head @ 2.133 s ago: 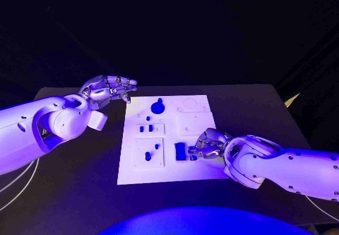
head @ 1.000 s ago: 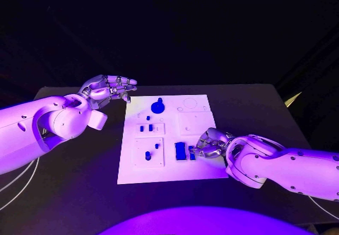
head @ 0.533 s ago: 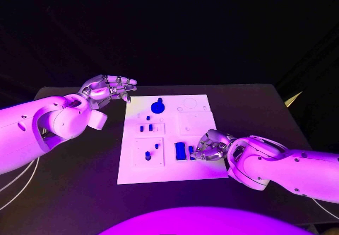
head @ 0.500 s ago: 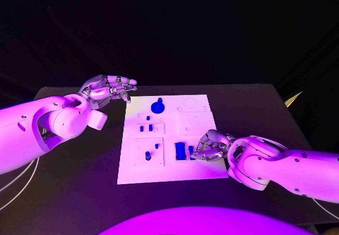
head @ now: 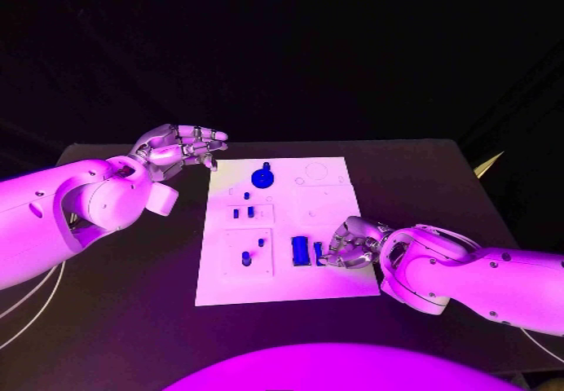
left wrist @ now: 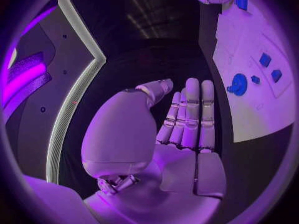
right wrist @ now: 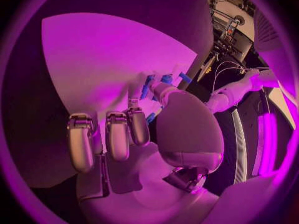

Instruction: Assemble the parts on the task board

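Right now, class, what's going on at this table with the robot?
The robot is assembling small blue parts on the white task board. Its right hand is down at the board's near right corner, fingers at two blue parts; whether it grips one is unclear. Its left hand hovers beyond the board's far left corner, holding nothing. A round blue part sits near the far edge.
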Controlling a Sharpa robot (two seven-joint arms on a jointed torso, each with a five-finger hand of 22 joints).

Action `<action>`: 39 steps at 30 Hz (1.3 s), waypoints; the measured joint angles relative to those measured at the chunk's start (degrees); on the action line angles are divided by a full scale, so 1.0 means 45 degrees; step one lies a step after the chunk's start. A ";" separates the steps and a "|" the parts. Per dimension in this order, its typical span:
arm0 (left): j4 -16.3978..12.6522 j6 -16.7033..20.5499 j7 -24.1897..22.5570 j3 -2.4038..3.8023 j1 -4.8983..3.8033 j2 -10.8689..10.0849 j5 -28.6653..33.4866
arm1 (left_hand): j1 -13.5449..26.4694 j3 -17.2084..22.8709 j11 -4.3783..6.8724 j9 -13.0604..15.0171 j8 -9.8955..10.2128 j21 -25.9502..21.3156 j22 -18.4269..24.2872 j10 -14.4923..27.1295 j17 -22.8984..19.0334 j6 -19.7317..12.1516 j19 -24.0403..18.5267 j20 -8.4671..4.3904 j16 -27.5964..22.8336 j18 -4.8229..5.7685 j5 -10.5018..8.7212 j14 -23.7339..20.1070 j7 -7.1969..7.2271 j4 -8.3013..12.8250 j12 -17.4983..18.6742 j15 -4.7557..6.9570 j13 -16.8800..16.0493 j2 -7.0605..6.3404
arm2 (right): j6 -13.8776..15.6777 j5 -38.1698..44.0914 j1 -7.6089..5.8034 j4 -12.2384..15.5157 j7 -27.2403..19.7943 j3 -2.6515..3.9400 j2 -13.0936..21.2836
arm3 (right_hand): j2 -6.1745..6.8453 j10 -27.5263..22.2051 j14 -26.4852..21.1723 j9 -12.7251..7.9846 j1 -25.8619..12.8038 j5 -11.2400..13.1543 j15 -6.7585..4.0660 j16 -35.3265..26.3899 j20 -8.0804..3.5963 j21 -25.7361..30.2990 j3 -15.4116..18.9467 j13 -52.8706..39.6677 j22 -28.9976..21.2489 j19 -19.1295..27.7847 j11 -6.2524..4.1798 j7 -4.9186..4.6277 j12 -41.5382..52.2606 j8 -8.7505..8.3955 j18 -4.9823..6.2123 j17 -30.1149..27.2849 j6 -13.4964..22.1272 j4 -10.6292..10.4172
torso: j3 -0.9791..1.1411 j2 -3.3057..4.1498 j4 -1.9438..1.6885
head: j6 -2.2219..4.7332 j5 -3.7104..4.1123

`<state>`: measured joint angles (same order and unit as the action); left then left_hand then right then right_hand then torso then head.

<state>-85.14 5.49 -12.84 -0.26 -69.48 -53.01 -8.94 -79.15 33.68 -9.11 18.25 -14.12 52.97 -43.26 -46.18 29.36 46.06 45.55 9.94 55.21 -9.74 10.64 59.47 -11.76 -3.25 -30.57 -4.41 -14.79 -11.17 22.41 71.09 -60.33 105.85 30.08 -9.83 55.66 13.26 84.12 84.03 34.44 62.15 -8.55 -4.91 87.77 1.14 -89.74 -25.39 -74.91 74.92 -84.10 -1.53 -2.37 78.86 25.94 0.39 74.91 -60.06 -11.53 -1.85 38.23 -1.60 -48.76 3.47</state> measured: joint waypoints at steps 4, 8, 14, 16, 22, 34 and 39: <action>0.0000 -0.0001 0.0002 0.0000 0.0000 0.0000 0.0000 | 0.0000 0.0000 0.0000 -0.0001 0.0000 0.0000 0.0000 0.0000 0.0000 0.0000 0.0000 0.0000 0.0000 0.0000 0.0000 0.0000 0.0000 0.0000 0.0000 0.0000 0.0000 0.0000 | 0.0000 0.0048 0.0004 -0.0018 -0.0026 0.0000 -0.0017 | 0.0000 0.0000 0.0000 0.0000 0.0000 0.0000 0.0000 0.0000 0.0000 0.0000 0.0000 0.0000 0.0000 0.0000 0.0000 0.0000 0.0000 0.0000 0.0000 0.0000 0.0000 0.0000 | 0.0000 -0.0002 -0.0002 | 0.0020 -0.0006; 0.0005 -0.0001 0.0003 0.0000 0.0000 -0.0006 0.0000 | 0.0000 0.0000 0.0000 -0.0001 0.0000 0.0000 0.0000 0.0000 0.0000 0.0000 0.0000 0.0000 0.0000 0.0000 0.0000 0.0000 0.0000 0.0000 0.0000 0.0000 -0.0001 0.0000 | 0.0055 0.0078 0.0006 0.0012 -0.0091 0.0000 0.0005 | 0.0000 0.0000 0.0000 -0.0001 0.0000 0.0000 0.0000 0.0000 0.0000 0.0000 0.0000 0.0000 -0.0001 0.0000 0.0000 0.0000 0.0000 0.0000 0.0001 0.0000 0.0000 0.0000 | -0.0001 -0.0004 -0.0006 | 0.0034 -0.0021; 0.0065 0.0001 0.0004 -0.0007 0.0003 0.0000 0.0000 | 0.0000 0.0000 0.0000 0.0012 -0.0046 0.0000 0.0000 0.0000 -0.0017 0.0000 0.0000 0.0000 0.0000 0.0000 0.0000 0.0000 0.0000 0.0000 -0.0058 0.0000 0.0022 0.0000 | 0.0272 -0.0023 -0.0012 0.0175 -0.0385 0.0004 0.0225 | 0.0000 0.0000 0.0000 -0.0012 0.0000 0.0000 0.0000 -0.0005 0.0000 0.0000 0.0046 0.0001 -0.0001 0.0000 0.0000 -0.0071 -0.0049 -0.0030 0.0001 0.0000 0.0103 -0.0014 | 0.0016 -0.0027 0.0004 | 0.0089 -0.0078; 0.0089 0.0006 -0.0004 -0.0011 0.0011 0.0015 0.0003 | 0.0000 0.0000 0.0000 0.0012 -0.0046 0.0000 0.0000 0.0000 -0.0017 0.0000 0.0000 0.0000 0.0000 -0.0001 0.0000 0.0000 0.0000 0.0000 -0.0058 0.0000 0.0023 0.0000 | 0.0390 -0.0313 -0.0088 0.0160 -0.0733 0.0004 0.0305 | -0.0067 -0.0043 -0.0003 -0.0098 0.0139 0.0000 0.0003 -0.0246 0.0000 0.0233 0.0110 0.0001 -0.0002 0.0000 0.0066 -0.0213 -0.0715 -0.0293 0.0000 -0.0001 0.0507 -0.0040 | 0.0021 -0.0049 0.0011 | 0.0157 -0.0085; 0.0228 0.0053 -0.0278 -0.0015 0.0190 0.0210 0.0163 | 0.0054 0.0000 0.0000 0.0011 -0.0046 0.0000 0.0002 0.0000 -0.0035 0.0000 0.0000 0.0000 0.0000 0.0000 0.0000 0.0000 0.0000 0.0000 -0.0133 0.0000 0.0023 0.0053 | 0.0790 -0.2631 -0.0644 -0.0734 -0.3242 0.0015 0.0279 | -0.0229 -0.0791 0.0000 -0.0243 0.1047 0.0000 0.0413 -0.0742 0.0348 0.2320 -0.0165 0.0002 -0.0002 0.0021 0.0605 -0.0792 -0.2811 -0.0890 0.0214 -0.0001 0.1619 0.0446 | -0.0021 -0.0208 0.0056 | 0.0415 -0.0077; 0.1826 0.0982 -0.1531 -0.0028 0.0599 0.1518 0.0995 | 0.0240 0.0028 -0.0007 0.0109 -0.0245 -0.1541 0.0754 0.0007 -0.0964 -0.0004 -0.0993 0.0341 -0.1596 0.0000 0.0000 -0.1752 -0.0005 -0.0324 -0.0103 -0.0272 0.0406 -0.0064 | 0.0830 -0.8197 -0.1602 -0.5874 -0.8654 0.0204 -0.1932 | -0.0265 -0.5479 -0.3178 -0.0605 0.1811 0.1074 0.1106 -0.6181 0.1074 1.4174 -0.0636 0.3867 -0.1804 0.3721 0.1299 -0.1362 -1.0055 -0.1376 0.2091 -0.6124 0.2575 0.1061 | -0.0178 -0.0881 0.0155 | 0.1304 -0.0146; 0.2999 0.1580 -0.1966 -0.0025 0.0701 0.2245 0.1431 | 0.0543 -0.0517 -0.0115 0.0227 -0.0491 -0.3629 0.2112 -0.0311 -0.1988 -0.0141 -0.1188 0.0699 -0.3849 0.0001 -0.0144 -0.1990 0.0038 -0.0855 0.0784 -0.0489 0.1254 -0.0106 | 0.0601 -0.9617 -0.1650 -0.8134 -1.0039 0.0295 -0.2986 | -0.0218 -0.6097 -0.5285 -0.1072 0.1939 0.1143 0.1507 -0.9008 0.1479 1.6799 -0.1079 0.6831 -0.3939 0.4744 0.1456 -0.1550 -1.1889 -0.1650 0.2087 -0.7964 0.2914 0.0991 | -0.0168 -0.1122 0.0187 | 0.1866 -0.0209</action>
<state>-71.64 12.60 -21.69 -0.38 -66.33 -42.91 -2.50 -76.71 31.35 -9.63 19.28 -16.32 36.64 -33.75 -47.58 20.42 45.43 40.20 13.09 37.88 -9.74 9.99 50.51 -11.59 -7.09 -27.05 -6.61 -9.15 -11.65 25.11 27.81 -67.75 69.25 -15.09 -8.51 42.22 12.28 56.68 60.24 29.62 70.88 -3.40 1.87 47.24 7.80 -14.14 -30.24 -44.17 57.19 -62.75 5.02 -9.35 25.36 18.51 9.78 39.07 -46.95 -7.07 -2.61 33.18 -0.76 -40.36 2.53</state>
